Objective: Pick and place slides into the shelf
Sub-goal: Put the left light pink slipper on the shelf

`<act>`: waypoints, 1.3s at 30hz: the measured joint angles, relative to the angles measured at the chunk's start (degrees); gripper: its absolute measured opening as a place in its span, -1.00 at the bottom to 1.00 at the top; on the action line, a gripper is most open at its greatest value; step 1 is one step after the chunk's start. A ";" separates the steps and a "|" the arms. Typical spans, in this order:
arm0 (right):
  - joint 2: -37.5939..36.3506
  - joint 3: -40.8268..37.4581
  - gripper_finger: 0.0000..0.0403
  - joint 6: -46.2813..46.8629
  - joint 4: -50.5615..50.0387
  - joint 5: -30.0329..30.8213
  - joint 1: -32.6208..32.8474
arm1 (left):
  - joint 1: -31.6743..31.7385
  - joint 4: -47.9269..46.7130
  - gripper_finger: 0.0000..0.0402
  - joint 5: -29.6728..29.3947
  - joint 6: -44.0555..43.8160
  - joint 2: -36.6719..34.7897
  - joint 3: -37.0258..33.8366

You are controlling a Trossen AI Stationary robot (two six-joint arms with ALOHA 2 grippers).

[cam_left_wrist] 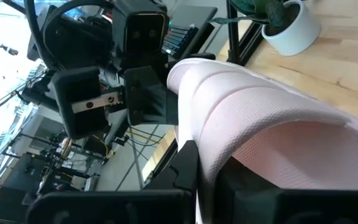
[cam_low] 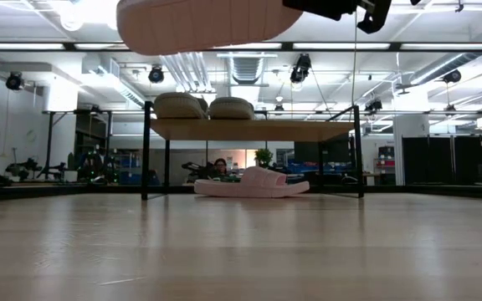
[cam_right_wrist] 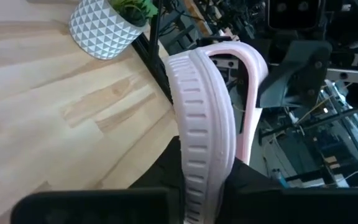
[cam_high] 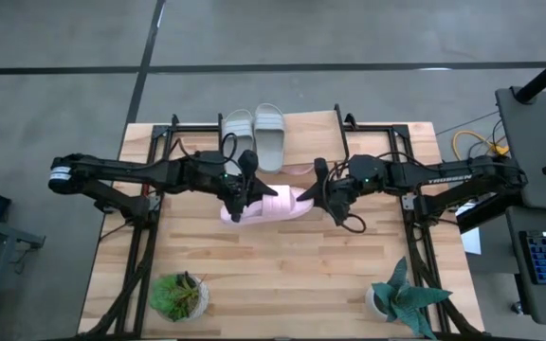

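A light pink slide (cam_high: 271,203) hangs in the air over the middle of the table, between my two grippers; in the low view the pink slide (cam_low: 199,23) is at the top edge. My left gripper (cam_high: 240,203) is shut on its wide strap, my right gripper (cam_high: 322,196) on its right end. The shelf (cam_low: 253,130) stands at the far side. Both grey slides (cam_high: 254,134) rest sole-down on its plank. The second pink slide (cam_low: 253,182) lies on the table under the shelf. My left gripper (cam_left_wrist: 213,186) pinches the pink slide's wide strap between its two fingers, coming level from the table's left. The slide is lifted clear of the table. My right gripper (cam_right_wrist: 204,193) pinches the sole's right end (cam_right_wrist: 202,155) between its fingers, one on each face, with the ribbed side wall (cam_right_wrist: 201,106) running out past them. It comes level from the table's right, and the slide is clear of the table.
Two potted plants stand near the near edge, a leafy one (cam_high: 178,296) on the left and a spiky one in a white pot (cam_high: 401,299) on the right. Black arm frames (cam_high: 145,242) line both sides. A person (cam_low: 220,165) sits far behind the shelf.
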 joint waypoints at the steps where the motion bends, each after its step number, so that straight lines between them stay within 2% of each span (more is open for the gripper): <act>1: -0.02 0.02 -0.87 -0.01 0.00 0.01 -0.02 | 0.00 0.32 -1.00 -0.12 -0.60 0.00 -0.08; 4: -0.04 0.02 -0.87 0.68 0.28 0.36 -0.04 | -0.01 0.97 -1.00 -2.24 -3.49 -0.07 -0.10; 7: -0.11 0.01 -0.87 0.86 0.89 3.43 0.04 | -0.09 0.98 -0.91 -7.35 -4.47 -0.60 -0.12; 13: -0.27 0.06 -0.87 3.61 1.89 11.00 0.28 | -0.07 -0.84 -0.52 -21.35 -8.87 -3.89 -0.45; 16: -0.50 0.08 -0.88 4.06 1.76 12.85 0.62 | -0.08 -3.02 -0.31 -24.17 -10.80 -6.45 -0.51; 19: -0.46 0.08 -0.88 5.17 0.79 17.16 1.22 | -0.09 -3.93 -0.15 -24.90 -11.21 -9.26 -0.47; 24: -0.81 0.51 -0.88 5.53 1.40 29.69 3.88 | -0.13 -5.72 -0.01 -29.47 -15.28 -13.09 -1.33; 28: -0.98 1.13 -0.88 5.57 2.16 40.34 6.78 | -0.12 -7.82 0.01 -33.12 -20.04 -16.49 -1.47; 33: -0.98 2.21 -0.88 7.49 2.98 53.12 9.87 | -0.19 -9.03 0.01 -34.12 -23.27 -18.73 -2.22; 36: -0.92 2.29 -0.88 10.04 2.69 61.08 10.58 | -0.17 -9.83 0.01 -37.79 -24.03 -19.91 -2.37; 39: -0.89 2.27 -0.88 14.37 2.58 65.90 10.72 | -0.15 -10.88 0.01 -42.67 -24.17 -20.24 -2.40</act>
